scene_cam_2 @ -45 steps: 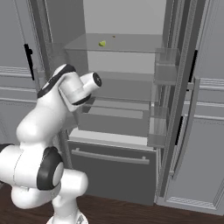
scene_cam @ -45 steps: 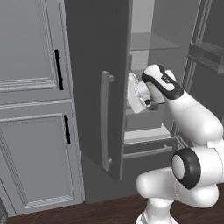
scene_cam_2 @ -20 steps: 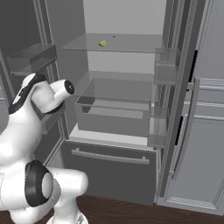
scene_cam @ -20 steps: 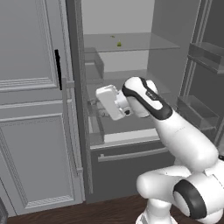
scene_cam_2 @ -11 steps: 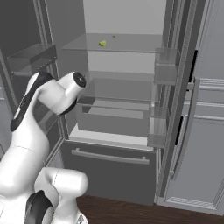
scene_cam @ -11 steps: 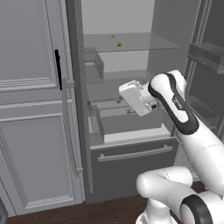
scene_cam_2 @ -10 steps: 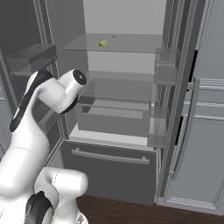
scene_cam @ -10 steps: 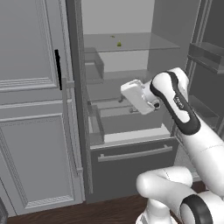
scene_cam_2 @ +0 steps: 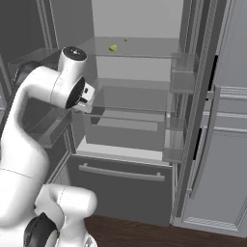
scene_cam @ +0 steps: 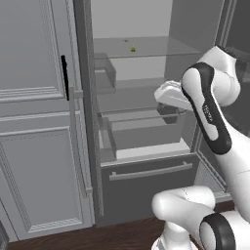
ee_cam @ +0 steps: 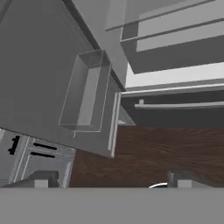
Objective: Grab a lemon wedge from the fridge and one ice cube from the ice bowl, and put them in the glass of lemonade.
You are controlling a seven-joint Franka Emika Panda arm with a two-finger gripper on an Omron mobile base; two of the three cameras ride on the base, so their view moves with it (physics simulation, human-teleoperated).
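The lemon wedge [scene_cam_2: 113,48], 1 small yellow-green piece, lies on the upper glass shelf [scene_cam_2: 144,47] inside the open fridge [scene_cam: 146,146], toward the front. The gripper [ee_cam: 109,181] hangs in front of the middle shelves, well below and apart from the wedge, jaws spread wide and holding nothing; its 2 dark fingertips [ee_cam: 41,179] point down at the wooden floor [ee_cam: 166,148]. 2 clear bins [scene_cam_2: 181,77] hang on the right door. No writing is readable.

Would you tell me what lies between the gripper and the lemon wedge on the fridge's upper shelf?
In the right base view, bare glass shelf and open air separate the open gripper from the lemon wedge.
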